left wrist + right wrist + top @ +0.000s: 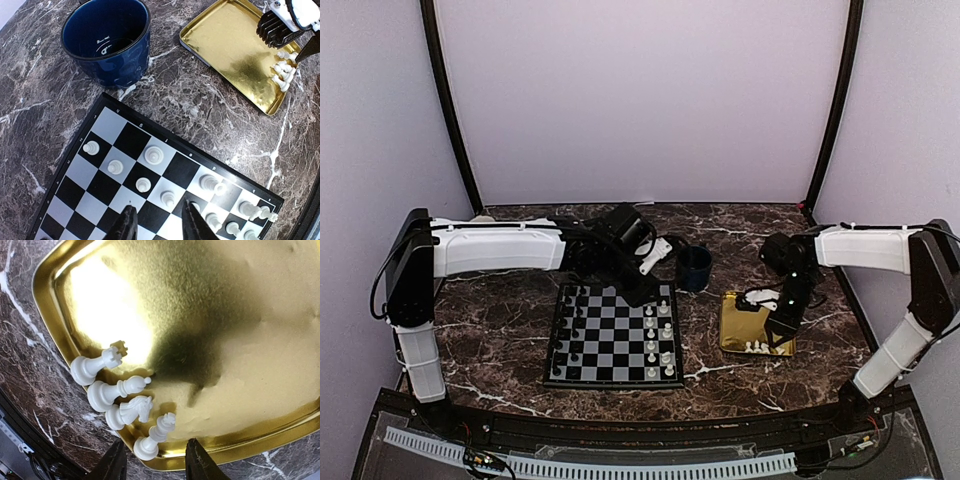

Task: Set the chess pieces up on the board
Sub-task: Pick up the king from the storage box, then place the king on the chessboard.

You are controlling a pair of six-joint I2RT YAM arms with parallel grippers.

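Observation:
The board (610, 346) lies mid-table, with cream-white chess pieces (658, 335) standing on its two right-hand columns. My left gripper (642, 290) hovers over the board's far right corner. In the left wrist view it (159, 221) is open and empty, with a white pawn (168, 198) just beyond its tips. Several more white pieces (112, 390) lie tipped over at the near edge of the gold tray (225, 340). My right gripper (155, 463) is open low over that edge, and the nearest lying piece (152, 437) sits just ahead of the gap, not gripped.
Black pieces (570, 330) fill the board's two left columns. A dark blue cup (695, 268) stands behind the board's far right corner, close to my left gripper. The gold tray (735, 320) lies right of the board on the marble table.

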